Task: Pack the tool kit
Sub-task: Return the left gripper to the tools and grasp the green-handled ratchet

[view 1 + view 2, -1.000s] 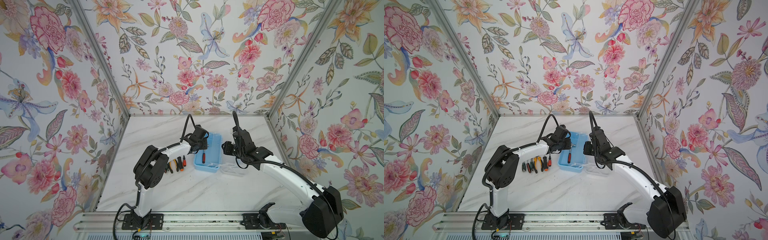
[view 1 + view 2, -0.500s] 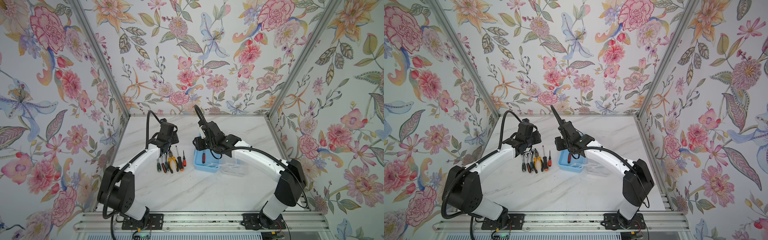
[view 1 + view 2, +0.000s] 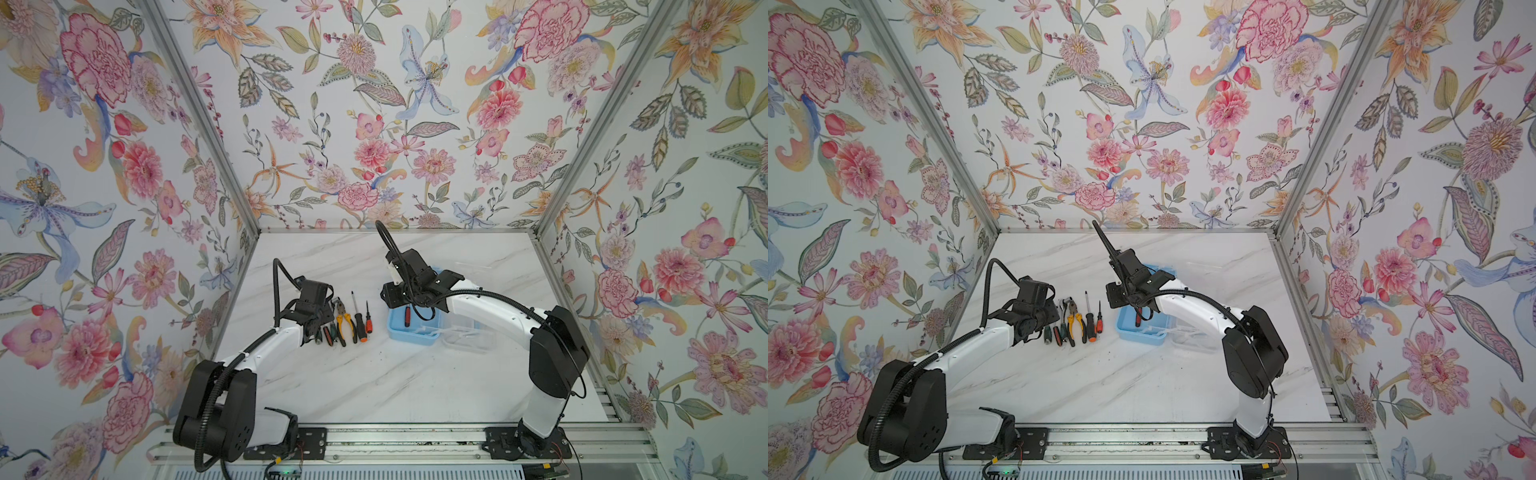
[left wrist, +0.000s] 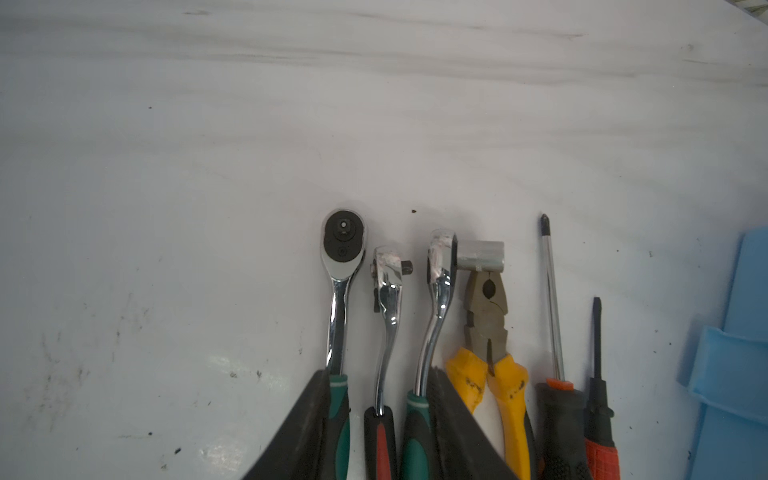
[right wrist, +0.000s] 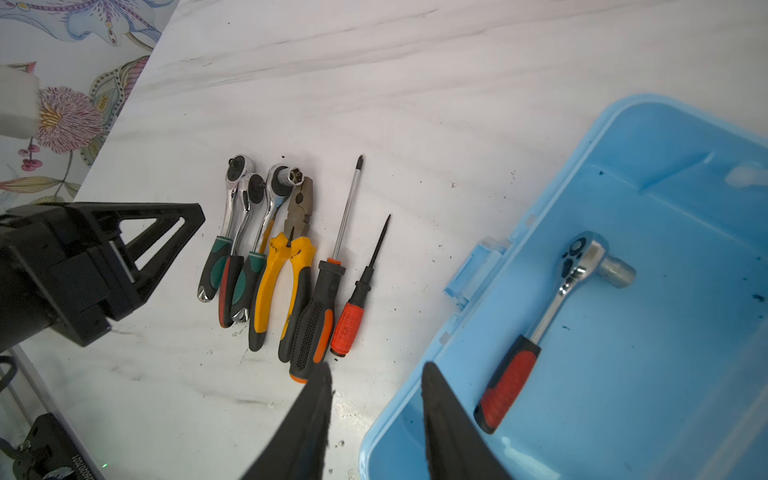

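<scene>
Barely begun: just one red-handled ratchet inside the blue box, with three ratchets, pliers and two screwdrivers waiting on the desk beside the box, left pincer apart above those, right pincer apart and empty at the box's rim, clear lid on the box's other side, seemingly nothing blocking.

Robot test cell, laboratory type. Enclosure: three flower-printed wall panels in silver aluminium corner posts; white marble-patterned tabletop; slotted aluminium base rail, lower frame edge, carrying two bolted white-and-black robot arms.
</scene>
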{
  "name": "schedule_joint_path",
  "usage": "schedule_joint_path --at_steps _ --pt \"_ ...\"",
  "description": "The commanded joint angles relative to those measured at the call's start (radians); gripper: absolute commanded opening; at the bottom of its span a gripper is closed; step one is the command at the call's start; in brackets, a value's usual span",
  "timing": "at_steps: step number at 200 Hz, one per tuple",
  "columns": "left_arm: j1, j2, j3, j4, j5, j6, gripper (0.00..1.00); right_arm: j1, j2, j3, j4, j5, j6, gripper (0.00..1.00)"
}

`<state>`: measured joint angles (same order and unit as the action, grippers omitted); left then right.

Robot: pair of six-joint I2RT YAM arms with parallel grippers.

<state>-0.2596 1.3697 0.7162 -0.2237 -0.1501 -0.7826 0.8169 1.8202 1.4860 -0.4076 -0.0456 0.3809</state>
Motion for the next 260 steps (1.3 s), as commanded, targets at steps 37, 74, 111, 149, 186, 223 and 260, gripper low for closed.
schedule_joint_path --at_steps 37,74,111,149,186,223,260 --pt "0.048 0.084 -0.033 0.097 -0.052 0.025 0.37 -0.023 0.010 0.031 -0.014 -0.029 -0.018 0.33" --pt "0.071 0.184 -0.024 0.184 -0.039 0.033 0.34 -0.032 0.005 0.025 -0.015 -0.037 -0.009 0.33" --pt "0.073 0.267 0.003 0.194 -0.030 0.037 0.32 -0.038 0.002 0.020 -0.013 -0.041 -0.004 0.33" --pt "0.072 0.285 0.023 0.185 -0.048 0.051 0.30 -0.039 0.011 0.025 -0.014 -0.048 0.001 0.33" --pt "0.073 0.288 0.019 0.180 -0.055 0.057 0.22 -0.043 0.009 0.025 -0.014 -0.049 0.000 0.33" --pt "0.072 0.233 0.021 0.146 -0.088 0.074 0.00 -0.042 0.005 0.022 -0.012 -0.060 0.003 0.33" --pt "0.050 0.084 0.100 0.048 -0.092 0.099 0.00 -0.041 -0.019 0.006 0.012 -0.074 0.014 0.32"
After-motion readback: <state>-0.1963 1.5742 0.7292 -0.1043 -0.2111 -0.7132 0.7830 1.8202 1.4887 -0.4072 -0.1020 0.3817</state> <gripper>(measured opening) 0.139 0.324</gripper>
